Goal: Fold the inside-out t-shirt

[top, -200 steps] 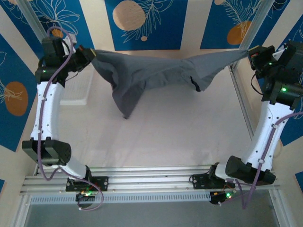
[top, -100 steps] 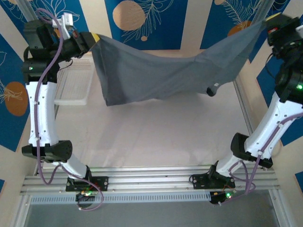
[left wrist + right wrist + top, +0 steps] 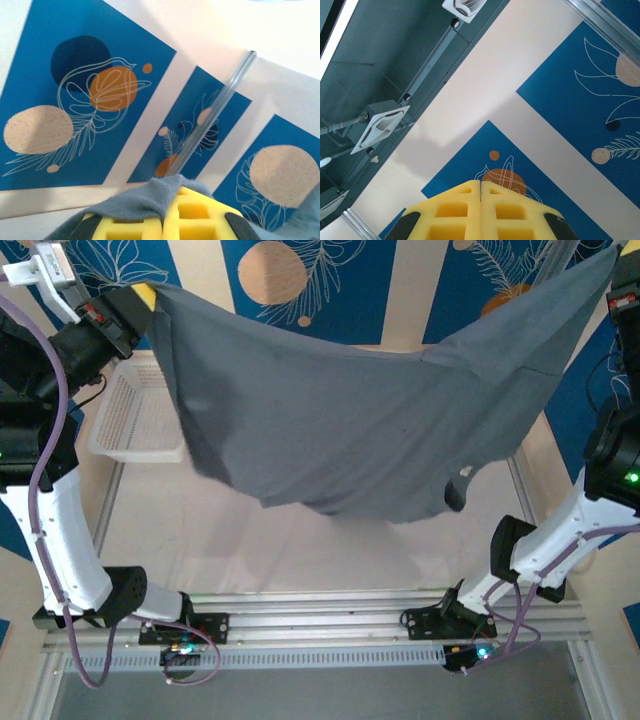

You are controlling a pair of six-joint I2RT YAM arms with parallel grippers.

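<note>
High over the pale table (image 3: 300,550), the plain slate-grey short-sleeved t-shirt of soft cloth (image 3: 340,430) hangs stretched between my two arms like a hammock, clear of the surface; its belly sags near the middle, and from overhead its left edge crosses in front of the white plastic mesh basket (image 3: 125,420). The left gripper (image 3: 147,296) is pinching one upper corner; on its wrist view I see grey cloth bunched between and over the yellow pads (image 3: 200,217). The right gripper (image 3: 481,200) has its pads pressed flat together with no cloth showing on its own camera, yet overhead the opposite corner of the shirt runs straight up to that arm, so I judge it is clamped on that corner. A small pale neck tag (image 3: 466,472) shows low on the right, beside the dark neck opening. I reckon the cloth is light, limp and a little stretchy — it will sag, swing and crease rather than hold any shape; a thin pinch could creep out under tension. The firm places to hold are the doubled edges — hem, shoulder seams, collar; I would lay it down gently and flat before any fold.
</note>
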